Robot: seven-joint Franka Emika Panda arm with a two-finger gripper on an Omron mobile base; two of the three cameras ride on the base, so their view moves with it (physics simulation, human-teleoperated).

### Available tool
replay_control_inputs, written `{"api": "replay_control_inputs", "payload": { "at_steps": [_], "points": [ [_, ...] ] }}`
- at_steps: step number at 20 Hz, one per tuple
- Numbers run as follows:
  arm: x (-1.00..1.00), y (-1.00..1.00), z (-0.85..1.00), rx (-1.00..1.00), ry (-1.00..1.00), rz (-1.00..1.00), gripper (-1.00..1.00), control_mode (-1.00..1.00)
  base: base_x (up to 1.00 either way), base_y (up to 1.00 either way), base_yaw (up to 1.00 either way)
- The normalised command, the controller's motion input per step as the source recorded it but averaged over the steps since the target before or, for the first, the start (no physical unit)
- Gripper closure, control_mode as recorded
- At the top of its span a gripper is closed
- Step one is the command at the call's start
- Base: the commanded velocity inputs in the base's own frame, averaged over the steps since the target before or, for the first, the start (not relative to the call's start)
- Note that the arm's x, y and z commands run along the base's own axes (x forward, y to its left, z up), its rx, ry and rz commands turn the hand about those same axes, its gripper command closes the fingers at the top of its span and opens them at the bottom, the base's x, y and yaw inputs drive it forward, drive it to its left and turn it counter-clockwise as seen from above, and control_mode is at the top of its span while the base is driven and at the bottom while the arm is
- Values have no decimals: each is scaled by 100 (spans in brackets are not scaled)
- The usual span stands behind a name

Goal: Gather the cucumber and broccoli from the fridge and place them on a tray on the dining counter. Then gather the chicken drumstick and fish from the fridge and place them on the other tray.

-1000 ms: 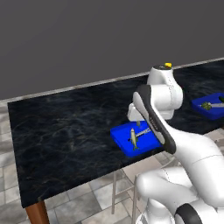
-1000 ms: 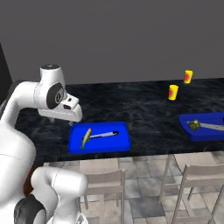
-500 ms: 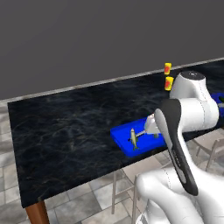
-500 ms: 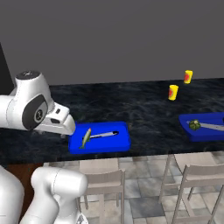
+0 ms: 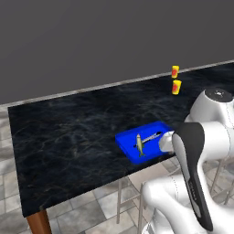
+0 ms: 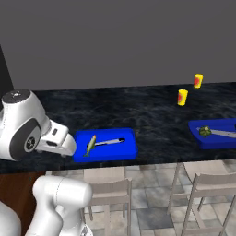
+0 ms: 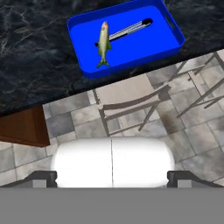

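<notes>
Gripper (image 7: pixel 112 177) spread wide, empty, close to dining counter (image 5: pixel 68 132). Fish (image 7: pixel 103 43) lies in blue tray (image 7: pixel 168 41) touching grey utensil (image 7: pixel 127 30). Second tray (image 6: pixel 216 140) cut off at frame edge.

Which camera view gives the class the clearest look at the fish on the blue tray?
The hand view: it looks down on the fish at the largest size, showing the whole body beside the grey utensil. The left base view shows it small; the right base view shows it slanted and about as small.
</notes>
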Motion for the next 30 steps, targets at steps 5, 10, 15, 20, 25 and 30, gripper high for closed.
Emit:
{"api": "replay_control_inputs", "payload": {
  "at_steps": [5, 10, 15, 20, 25, 30],
  "points": [
    [0, 0, 0, 0, 0, 0, -100, 100, -44, 17, 0],
    [0, 0, 0, 0, 0, 0, -100, 100, -62, 83, -2],
    [0, 0, 0, 0, 0, 0, -100, 100, -39, 100, -7],
    [0, 0, 0, 0, 0, 0, -100, 100, -7, 100, -16],
    [0, 0, 0, 0, 0, 0, -100, 100, 6, 100, -25],
    [0, 0, 0, 0, 0, 0, -100, 100, 57, 99, -34]
  ]
}}
